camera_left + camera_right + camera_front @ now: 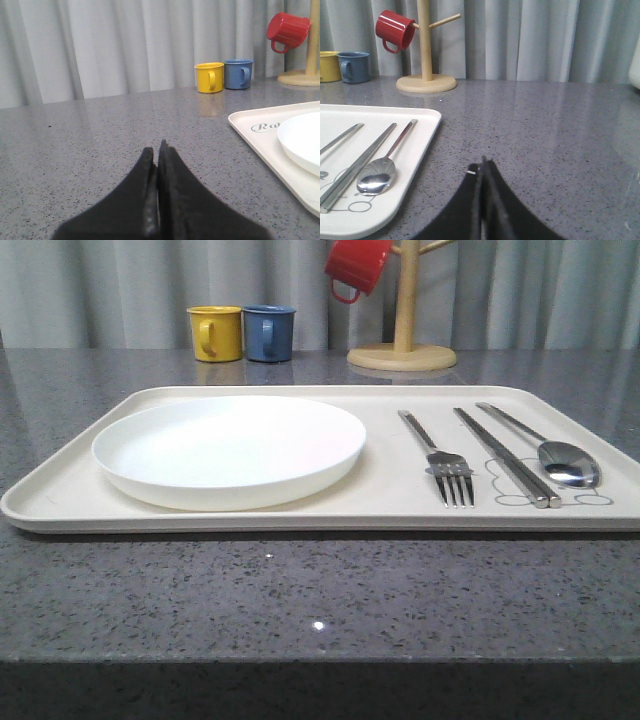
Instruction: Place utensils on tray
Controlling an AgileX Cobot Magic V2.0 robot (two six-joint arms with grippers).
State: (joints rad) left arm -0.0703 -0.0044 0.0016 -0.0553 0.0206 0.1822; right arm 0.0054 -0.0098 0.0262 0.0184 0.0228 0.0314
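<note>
A: Where are your utensils right now?

B: All on the tray, right half. You've got the fork nearest the white plate, tines toward the camera, then the chopsticks lying side by side and touching, then the spoon furthest right, bowl toward the camera. They lie roughly parallel, close but apart from each other. Chopstick tips and spoon bowl sit over the grey rabbit drawing.

A: And the plate?

B: Left half of the tray, apart from the fork. Tray sits on the grey speckled bench.

A: Your grippers?

B: Left gripper: fingers pressed together, nothing between them, over bare bench beside the tray's left edge. Right gripper: fingers together too, nothing held, over the bench just off the tray's right edge, near the spoon. There's a tiny white speck by its tip, too small to tell what.

A: Background?

B: Yellow mug and blue mug side by side behind the tray, and a red mug hanging on the wooden mug stand. Grey curtain behind.
</note>
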